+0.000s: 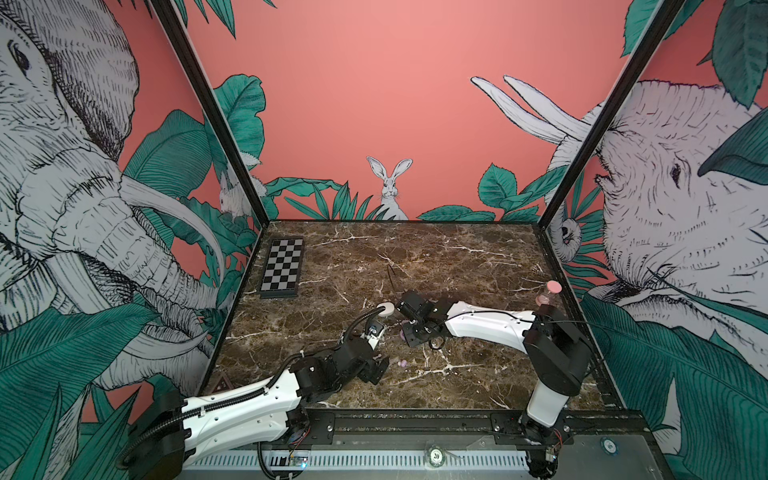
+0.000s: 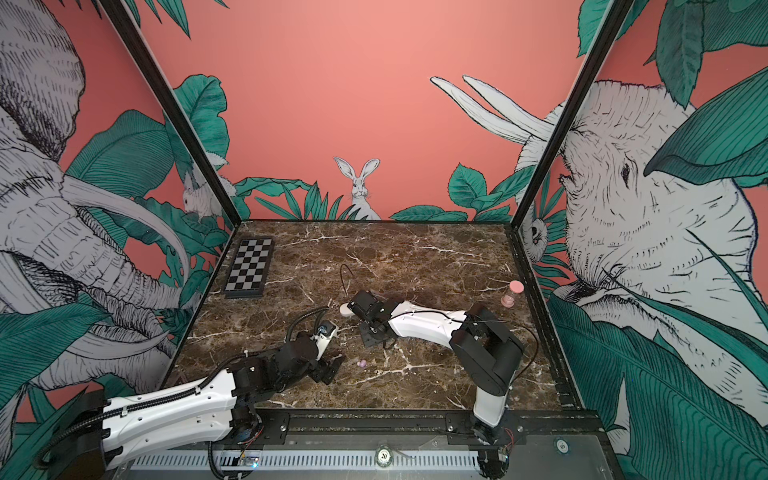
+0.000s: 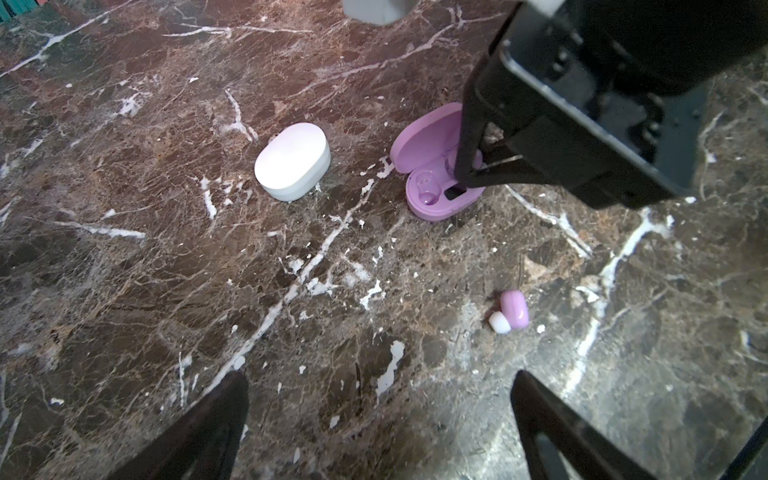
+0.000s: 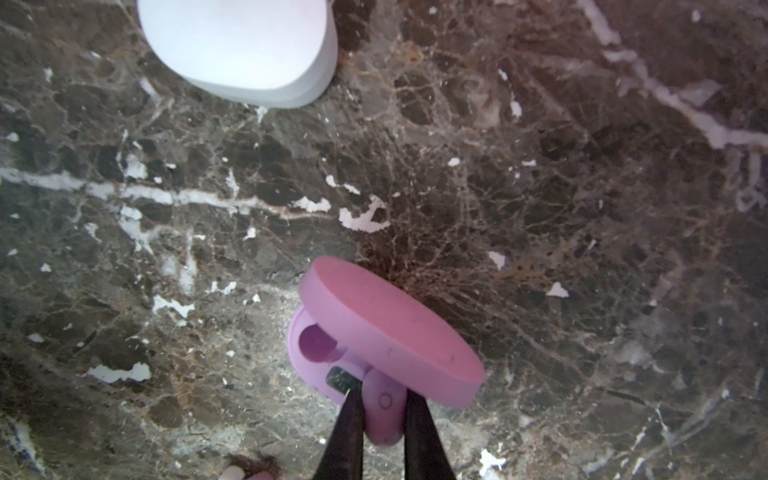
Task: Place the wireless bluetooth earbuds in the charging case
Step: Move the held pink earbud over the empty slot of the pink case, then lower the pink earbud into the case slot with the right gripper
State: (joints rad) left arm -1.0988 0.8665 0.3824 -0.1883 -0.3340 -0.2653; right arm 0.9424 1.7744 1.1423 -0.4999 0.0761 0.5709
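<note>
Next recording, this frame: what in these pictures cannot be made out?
- Closed white oval plastic case: its lid hides the contents in the left wrist view; the frame edge cuts it off in the right wrist view.
- Open lilac oval case: in the left wrist view one socket is hidden by the right gripper, shut on a lilac plastic earbud; seating unclear.
- Loose lilac earbud: too small for detail in both top views.

The tabletop (image 3: 124, 291) is polished brown marble with white veins, glossy under the light. The lilac case (image 3: 424, 205) and white case (image 3: 291, 160) are smooth plastic, the lilac one matt. The lilac earbud (image 4: 384, 415) between my matt black right fingers (image 4: 347, 428) has a soft satin sheen.
</note>
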